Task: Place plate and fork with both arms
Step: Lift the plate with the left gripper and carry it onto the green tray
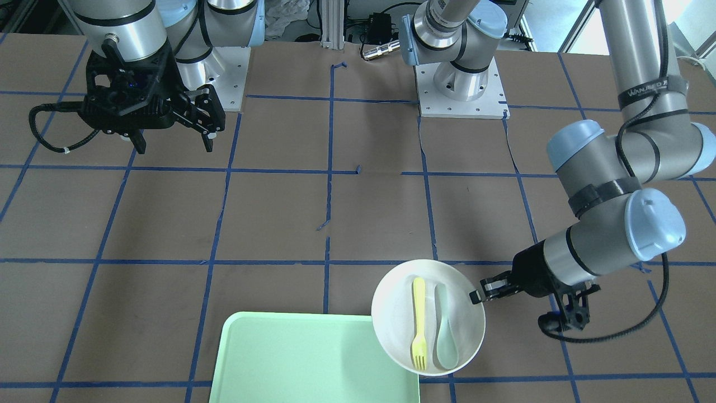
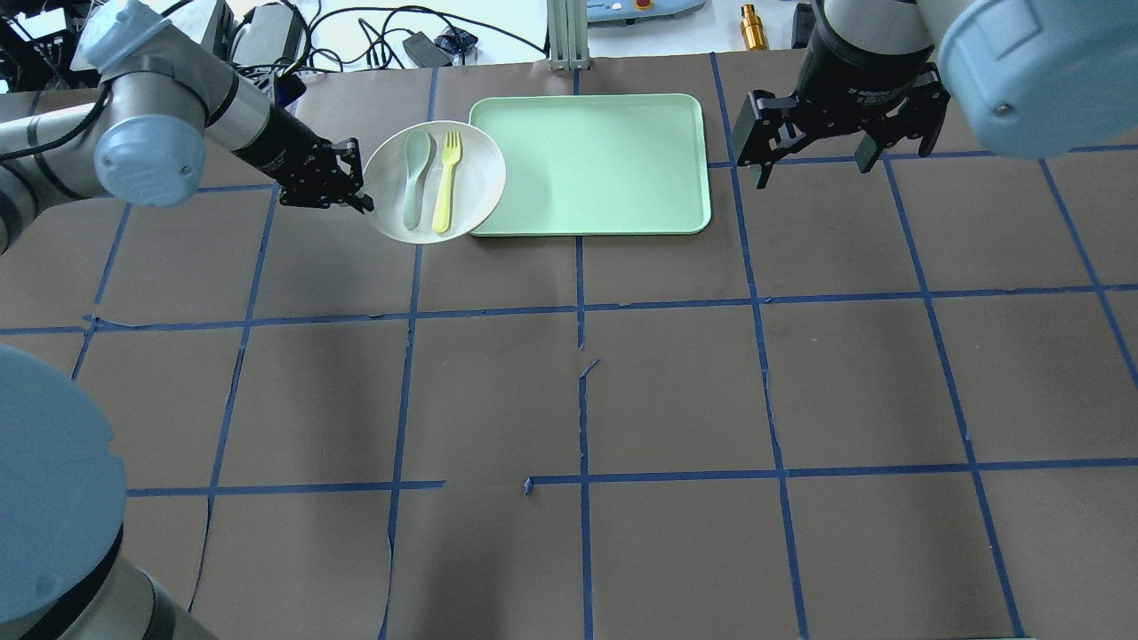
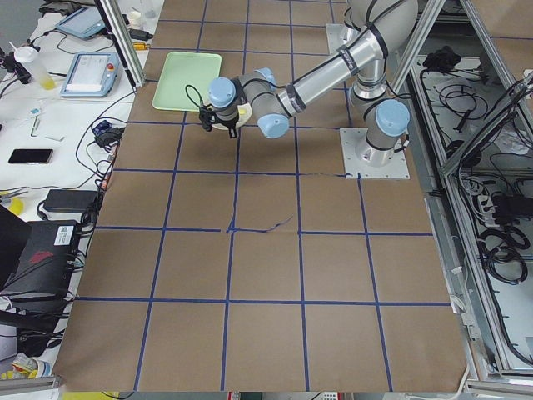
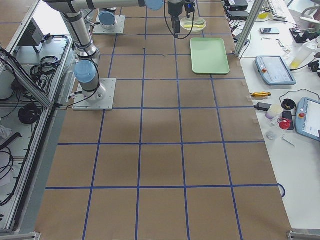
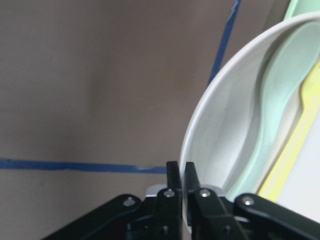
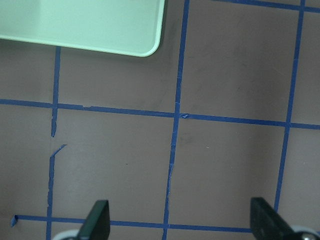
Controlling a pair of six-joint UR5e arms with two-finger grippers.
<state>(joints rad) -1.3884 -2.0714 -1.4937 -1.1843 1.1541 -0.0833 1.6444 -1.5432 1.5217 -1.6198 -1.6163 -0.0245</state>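
Brown paper covers the whole table (image 2: 676, 391), ruled into big squares by blue tape (image 2: 582, 307), and the tape is torn and kinked near the centre. At the far edge, about mid-table, the mint-green tray (image 2: 605, 169) lies flat. The white plate (image 2: 476, 178) is at its left, rim overlapping the tray's edge; it's lifted off the table. On the robot's side, the left base plate (image 1: 492, 106) and the right base plate (image 1: 232, 84) sit flat.

Left end effector (image 2: 362, 185) grips the plate (image 2: 481, 174) — fork (image 2: 446, 183) and spoon (image 2: 415, 178) inside — beside the tray (image 2: 605, 169).
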